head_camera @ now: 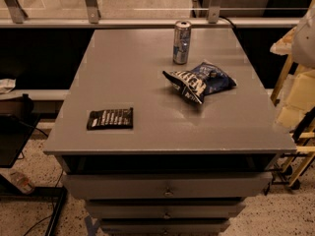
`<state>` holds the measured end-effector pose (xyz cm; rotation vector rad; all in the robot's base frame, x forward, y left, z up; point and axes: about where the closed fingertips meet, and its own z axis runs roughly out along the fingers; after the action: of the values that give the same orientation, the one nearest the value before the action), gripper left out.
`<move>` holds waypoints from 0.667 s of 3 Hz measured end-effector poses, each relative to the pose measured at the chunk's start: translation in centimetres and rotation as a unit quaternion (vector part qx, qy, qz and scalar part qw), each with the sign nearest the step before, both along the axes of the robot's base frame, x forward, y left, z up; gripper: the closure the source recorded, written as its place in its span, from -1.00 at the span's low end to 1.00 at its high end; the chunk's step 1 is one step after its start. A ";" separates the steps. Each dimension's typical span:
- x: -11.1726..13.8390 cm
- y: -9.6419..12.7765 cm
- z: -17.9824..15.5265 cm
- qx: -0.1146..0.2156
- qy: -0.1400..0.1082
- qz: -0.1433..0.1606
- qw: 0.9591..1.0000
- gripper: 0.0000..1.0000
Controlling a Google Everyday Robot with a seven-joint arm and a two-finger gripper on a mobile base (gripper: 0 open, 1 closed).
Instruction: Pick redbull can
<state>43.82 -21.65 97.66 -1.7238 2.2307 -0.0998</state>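
Note:
The redbull can (181, 42) is slim, silver and blue with a silver top. It stands upright near the far edge of the grey table top (128, 82), right of centre. My gripper is in view, open. It shows as a pale blurred shape (306, 36) at the right edge of the camera view, well to the right of the can and off the table.
A dark blue chip bag (199, 81) with white lettering lies crumpled just in front of the can. A flat black packet (110, 118) lies at the front left. Drawers (167, 186) sit under the top. A yellow frame (295, 107) stands on the right, and a railing (147, 21) runs behind.

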 end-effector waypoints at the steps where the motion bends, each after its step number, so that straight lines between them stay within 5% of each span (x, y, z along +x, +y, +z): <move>1: 0.0 0.0 0.0 0.000 0.000 0.000 1.000 -1.00; 2: 2.2 0.4 -0.6 0.032 -0.011 -0.021 0.999 -1.00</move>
<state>45.97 -21.26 97.08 -1.6364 2.2292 -0.0566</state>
